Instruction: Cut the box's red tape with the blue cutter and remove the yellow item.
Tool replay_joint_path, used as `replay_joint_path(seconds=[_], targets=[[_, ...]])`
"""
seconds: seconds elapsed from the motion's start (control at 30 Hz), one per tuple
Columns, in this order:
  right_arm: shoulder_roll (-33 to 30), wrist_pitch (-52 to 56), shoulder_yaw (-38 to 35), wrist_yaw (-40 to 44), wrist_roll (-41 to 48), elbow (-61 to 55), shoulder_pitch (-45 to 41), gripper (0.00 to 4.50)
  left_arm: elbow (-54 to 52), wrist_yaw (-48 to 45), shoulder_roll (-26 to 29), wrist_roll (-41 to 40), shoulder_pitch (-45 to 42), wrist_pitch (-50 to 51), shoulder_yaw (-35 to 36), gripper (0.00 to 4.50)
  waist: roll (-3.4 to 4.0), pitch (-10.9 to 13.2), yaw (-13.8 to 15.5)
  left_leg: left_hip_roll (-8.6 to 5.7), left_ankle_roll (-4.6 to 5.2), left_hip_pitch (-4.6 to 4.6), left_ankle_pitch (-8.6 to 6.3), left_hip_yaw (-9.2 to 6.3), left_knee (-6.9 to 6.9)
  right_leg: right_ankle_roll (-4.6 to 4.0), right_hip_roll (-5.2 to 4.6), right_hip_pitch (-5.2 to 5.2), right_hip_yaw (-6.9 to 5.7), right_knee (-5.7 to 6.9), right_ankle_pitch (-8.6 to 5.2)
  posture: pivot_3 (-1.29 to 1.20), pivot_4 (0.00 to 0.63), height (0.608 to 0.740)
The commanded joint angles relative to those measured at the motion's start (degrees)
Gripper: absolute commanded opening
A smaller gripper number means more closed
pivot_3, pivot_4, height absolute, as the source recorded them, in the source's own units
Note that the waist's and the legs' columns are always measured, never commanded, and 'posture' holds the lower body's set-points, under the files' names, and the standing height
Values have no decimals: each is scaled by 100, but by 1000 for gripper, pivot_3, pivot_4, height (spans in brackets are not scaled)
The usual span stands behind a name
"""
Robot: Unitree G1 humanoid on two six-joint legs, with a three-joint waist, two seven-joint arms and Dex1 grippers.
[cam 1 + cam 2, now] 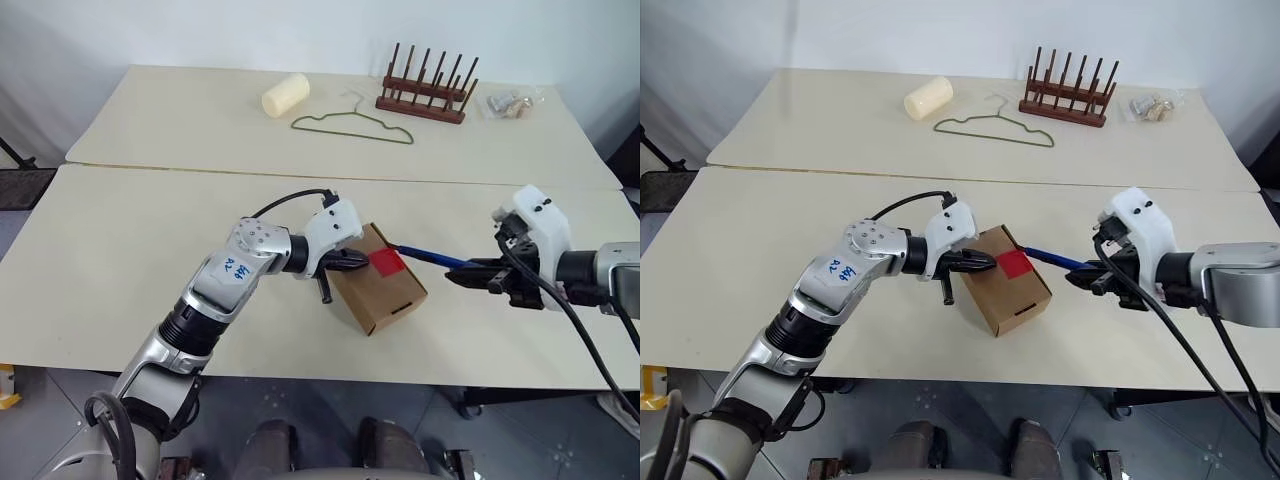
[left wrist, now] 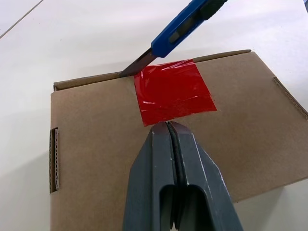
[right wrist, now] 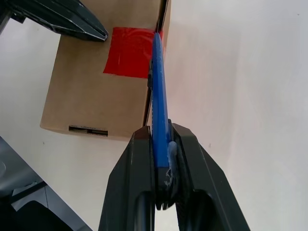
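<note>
- While the box (image 1: pixel 378 281) sits near the front edge of the near table (image 1: pixel 120 260), a little right of its middle, both arms meet over it from either side.
- Writing: a white sticker on the left forearm carries blue handwritten marks, too small to read; the box itself shows no print on the faces I can see.
- Box: plain brown cardboard, flaps shut, with a narrow slot cut in one end and a seam running along the top edge on the far-right side.
- Tape (image 2: pixel 172 91): a glossy red square, slightly wrinkled, stuck on the box top and reaching over that seam edge.
- Left gripper (image 2: pixel 168 126): fingers pressed fully together, holding nothing, tips resting on the box top just at the near edge of the tape.
- Right gripper (image 3: pixel 161 139): fingers clamped on the rear of the cutter (image 3: pixel 159 91), only as far apart as its handle is thick.
- Cutter: slim and blue with a dark slider, its grey blade out, the tip at the box edge right at the corner of the tape; the handle slopes up and away toward the right gripper.
- Far table: a cream roll (image 1: pixel 285 95), a wire hanger (image 1: pixel 352 124), a wooden peg rack (image 1: pixel 424 88) and a small clear bag (image 1: pixel 510 103) lie along its back half, well apart from the box.
</note>
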Motion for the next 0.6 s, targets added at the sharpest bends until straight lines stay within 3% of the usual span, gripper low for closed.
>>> replay_joint_path(seconds=[0.03,0.37,0.6], targets=[[-114,81,-78,-27,-45,10,99,152,206,-68,47,150,262,268,-397,0,0,0,1,0,0,0,0,0,0,0,0,1,0,0,0,0,150,740],[239,43,308,-112,4,104,-487,152,179,-49,23,144,297,264,-393,0,0,-1,-3,0,0,0,0,-1,3,0,0,1,0,0,0,0,150,740],[123,494,597,191,-182,266,-937,152,139,-8,15,138,339,286,-367,0,0,-1,1,0,0,-1,0,-1,2,0,0,1,-1,-1,0,0,150,740]])
